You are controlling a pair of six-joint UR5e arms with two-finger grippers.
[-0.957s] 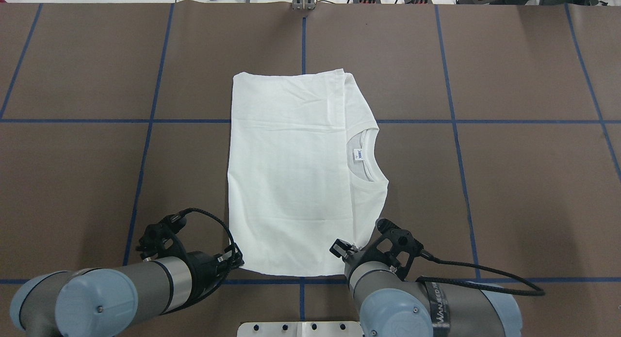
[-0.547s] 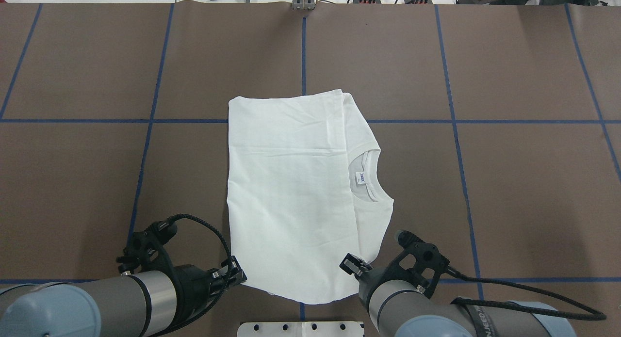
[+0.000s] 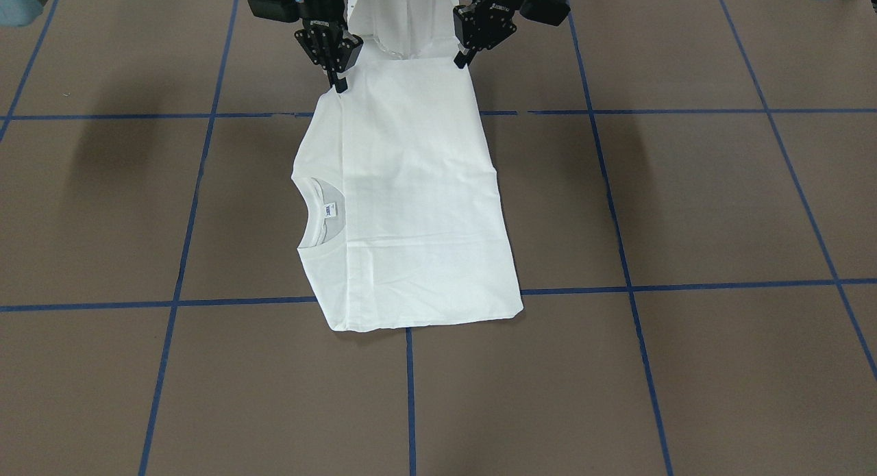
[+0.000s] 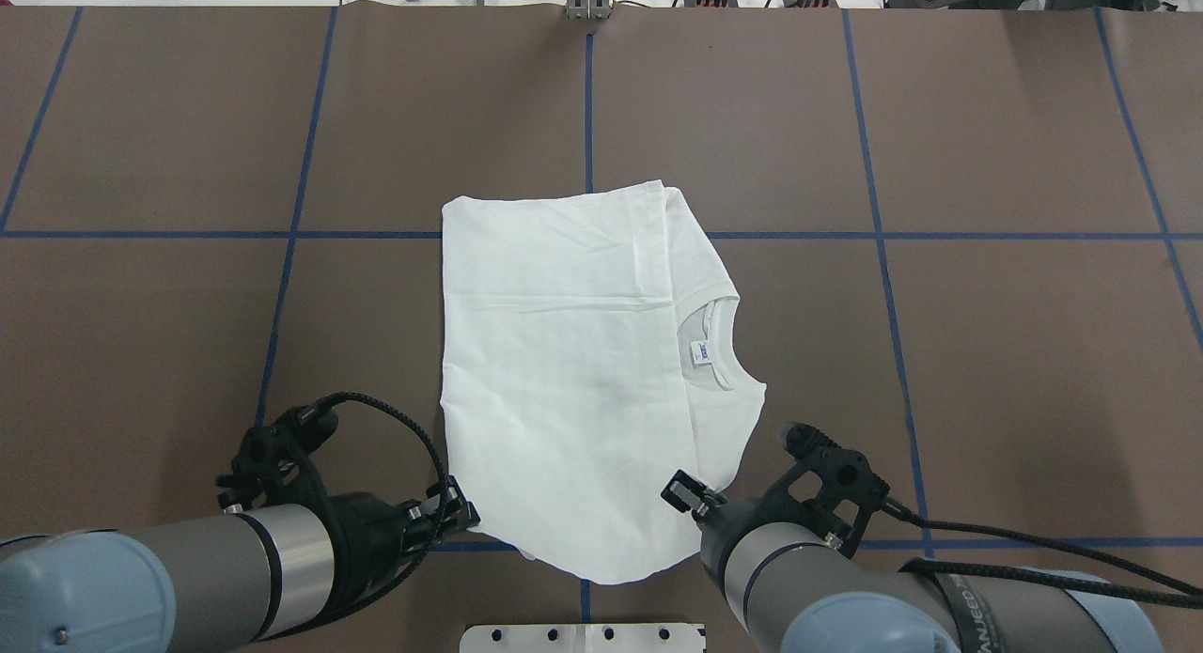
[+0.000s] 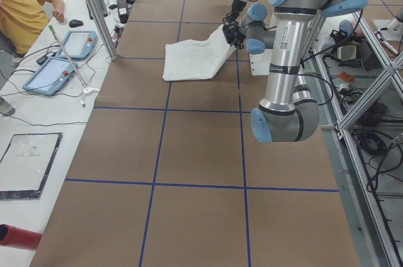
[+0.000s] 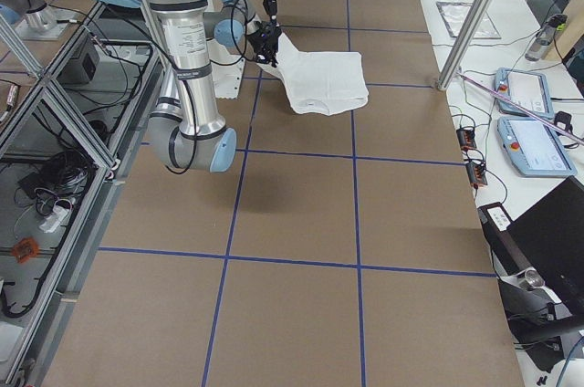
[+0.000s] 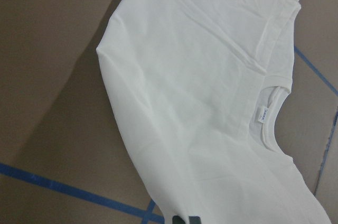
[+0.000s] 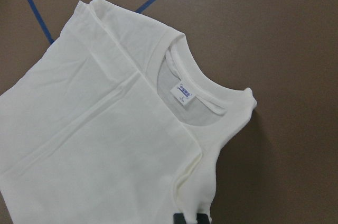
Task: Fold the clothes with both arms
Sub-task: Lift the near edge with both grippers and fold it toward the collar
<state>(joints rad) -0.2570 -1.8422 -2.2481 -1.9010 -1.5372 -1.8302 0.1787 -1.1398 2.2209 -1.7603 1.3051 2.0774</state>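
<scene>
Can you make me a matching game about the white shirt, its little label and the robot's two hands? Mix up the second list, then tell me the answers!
Things:
1. T-shirt
2. neck label
3. left hand
4. right hand

Places and states:
A. pinches the shirt's edge nearest the robot, on the collar side
B. white and folded, mostly lying on the brown table
C. pinches the shirt's edge nearest the robot, on the side away from the collar
D. tiny, with blue print, inside the collar

Pairs: 1-B, 2-D, 3-C, 4-A.
</scene>
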